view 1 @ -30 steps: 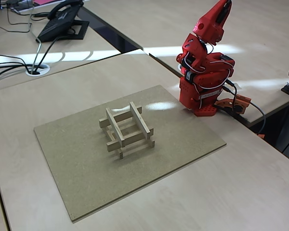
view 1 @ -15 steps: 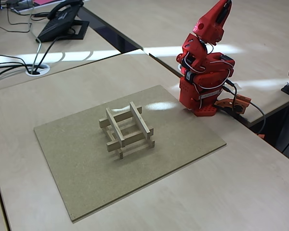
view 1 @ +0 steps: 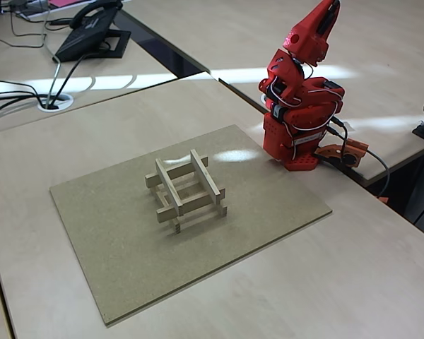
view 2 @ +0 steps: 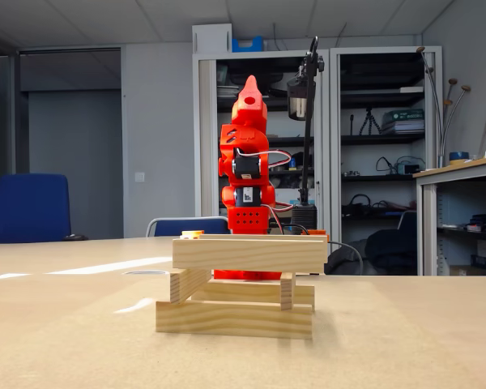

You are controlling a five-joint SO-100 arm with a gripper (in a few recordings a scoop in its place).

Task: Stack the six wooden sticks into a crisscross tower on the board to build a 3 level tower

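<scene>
The tower (view 1: 186, 189) stood complete on the board (view 1: 120, 254): three crossed pairs, nothing left to place. My gripper (view 1: 327, 15) was parked folded beyond the board, closed, holding nothing.

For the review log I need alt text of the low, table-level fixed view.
A three-level tower of crossed pale wooden sticks stands close to the camera on the board. Behind it the red arm is folded upright, its tool pointing up, with office shelves beyond.
</scene>
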